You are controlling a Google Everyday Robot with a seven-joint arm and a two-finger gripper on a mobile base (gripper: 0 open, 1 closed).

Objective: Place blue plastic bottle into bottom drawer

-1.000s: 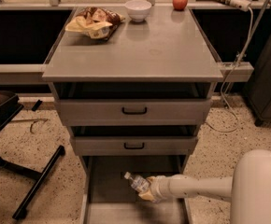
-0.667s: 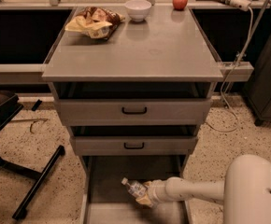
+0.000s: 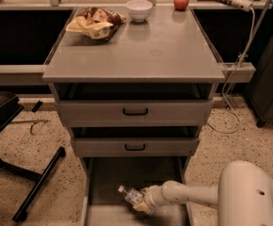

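The robot's white arm (image 3: pixel 193 196) reaches in from the lower right, low over the open bottom drawer (image 3: pixel 106 182). At its end the claw (image 3: pixel 141 203) is clenched on the base end of the blue plastic bottle (image 3: pixel 130 194). The bottle lies tilted, its white cap pointing up and to the left, over the grey floor of the drawer and near its middle. Whether the bottle touches the floor cannot be told.

Above the drawer sit the middle drawer (image 3: pixel 135 147) and the top drawer (image 3: pixel 135 111), each with a black handle. Farther back, the grey tabletop (image 3: pixel 141 51) carries a crumpled snack bag (image 3: pixel 94 22) at its far left, a white bowl (image 3: pixel 140 8) beside it, and a red apple (image 3: pixel 181 1) at the far right.
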